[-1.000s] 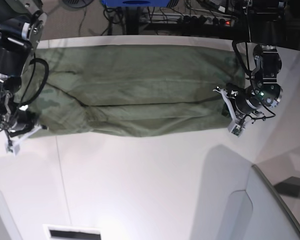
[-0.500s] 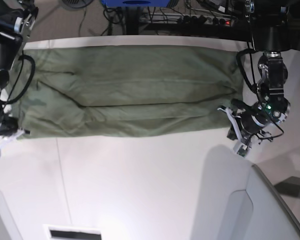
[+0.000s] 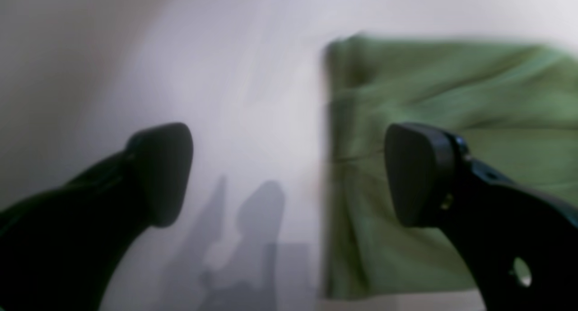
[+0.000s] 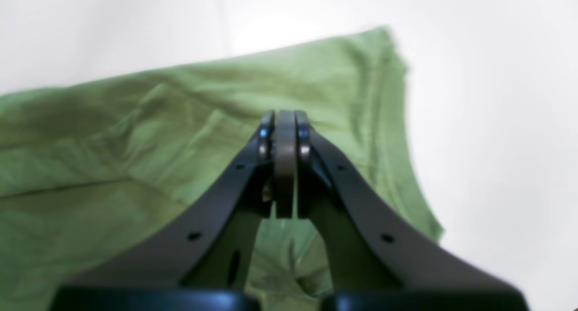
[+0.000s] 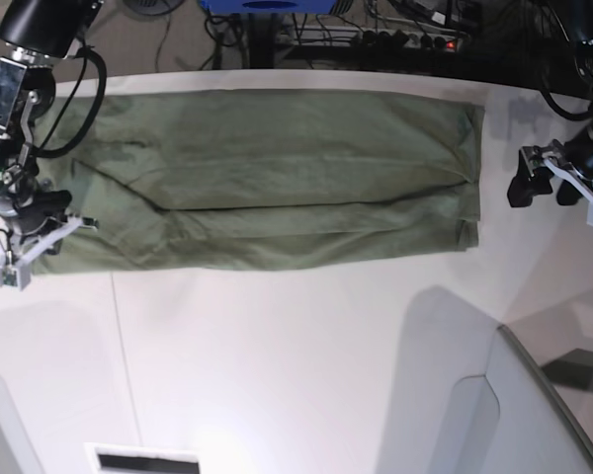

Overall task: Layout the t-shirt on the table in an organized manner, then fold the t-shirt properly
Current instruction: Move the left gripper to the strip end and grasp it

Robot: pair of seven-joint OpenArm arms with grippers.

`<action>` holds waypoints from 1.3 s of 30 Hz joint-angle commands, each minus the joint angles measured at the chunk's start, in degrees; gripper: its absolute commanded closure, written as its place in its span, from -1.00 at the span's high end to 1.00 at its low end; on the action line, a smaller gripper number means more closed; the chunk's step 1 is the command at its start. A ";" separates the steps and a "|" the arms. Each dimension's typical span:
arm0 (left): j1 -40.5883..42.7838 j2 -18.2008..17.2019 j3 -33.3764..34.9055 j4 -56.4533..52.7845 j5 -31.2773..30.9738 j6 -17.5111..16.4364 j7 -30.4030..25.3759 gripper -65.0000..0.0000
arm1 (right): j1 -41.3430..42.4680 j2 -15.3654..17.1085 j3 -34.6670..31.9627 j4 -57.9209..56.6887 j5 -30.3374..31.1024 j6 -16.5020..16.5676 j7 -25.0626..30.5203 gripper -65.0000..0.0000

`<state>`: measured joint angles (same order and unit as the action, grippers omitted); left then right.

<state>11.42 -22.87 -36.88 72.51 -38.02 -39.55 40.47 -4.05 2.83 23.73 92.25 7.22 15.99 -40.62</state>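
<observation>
The green t-shirt (image 5: 262,178) lies flat in a long band on the far part of the white table (image 5: 296,355). It looks soft, light and floppy, so grab its corners. The left gripper (image 5: 549,188) is wide open, holding nothing. The right gripper (image 5: 25,252) is closed tight over the shirt's left end; it pinches no cloth.

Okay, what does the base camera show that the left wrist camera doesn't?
Only the base view shows the whole t-shirt spread as a long band across the table, the right gripper shut at the shirt's end, and the cables beyond the table's far edge. Only the left wrist view shows, up close though blurred, the left gripper with its jaws wide apart and nothing between them, plus their shadow on the tabletop. Both show the shirt's end beside that gripper, lying on white table.
</observation>
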 commanded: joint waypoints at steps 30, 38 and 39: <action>-6.45 7.01 11.43 -20.69 -1.14 -0.45 -10.53 0.94 | -1.53 1.43 -3.37 0.90 -0.15 -0.12 1.37 -1.00; -7.77 6.65 11.43 -24.99 -1.06 -0.45 -11.24 0.28 | -1.35 1.43 -3.37 0.90 -0.15 -0.12 1.37 -1.00; -8.21 6.65 11.70 -25.43 -1.06 -0.45 -12.20 0.10 | -1.35 1.43 -3.37 0.90 -0.15 -0.12 1.37 -1.00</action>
<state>2.83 -15.90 -25.54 47.40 -42.09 -42.02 25.26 -6.26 3.75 20.23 92.25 6.98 15.84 -40.29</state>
